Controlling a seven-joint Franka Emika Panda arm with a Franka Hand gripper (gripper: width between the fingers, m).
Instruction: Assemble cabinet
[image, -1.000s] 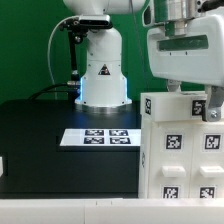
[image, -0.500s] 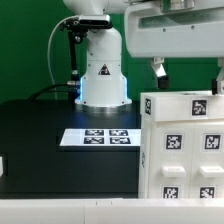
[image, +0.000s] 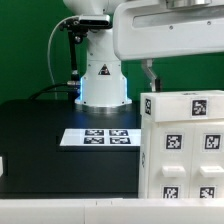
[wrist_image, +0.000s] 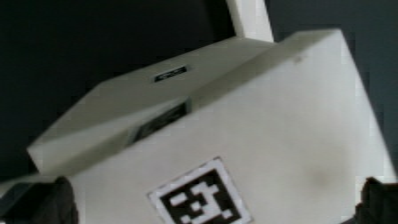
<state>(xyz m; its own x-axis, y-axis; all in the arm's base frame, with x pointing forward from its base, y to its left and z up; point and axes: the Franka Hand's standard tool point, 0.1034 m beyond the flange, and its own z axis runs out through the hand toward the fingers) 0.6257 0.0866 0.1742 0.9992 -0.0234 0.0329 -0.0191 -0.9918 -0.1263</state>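
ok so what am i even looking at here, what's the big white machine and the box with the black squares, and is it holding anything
The white machine is a robot arm; its base stands at the back of a black table. One picture is taken from a camera off the arm, looking at the whole scene. The other comes from a camera on the arm's wrist, looking down past its claw.

The white box with black-and-white square tags is a cabinet being put together. It stands at the exterior view's right and fills the wrist view. The flat white sheet with tags on the table is only a marker board.

The claw is open above the cabinet and holds nothing.
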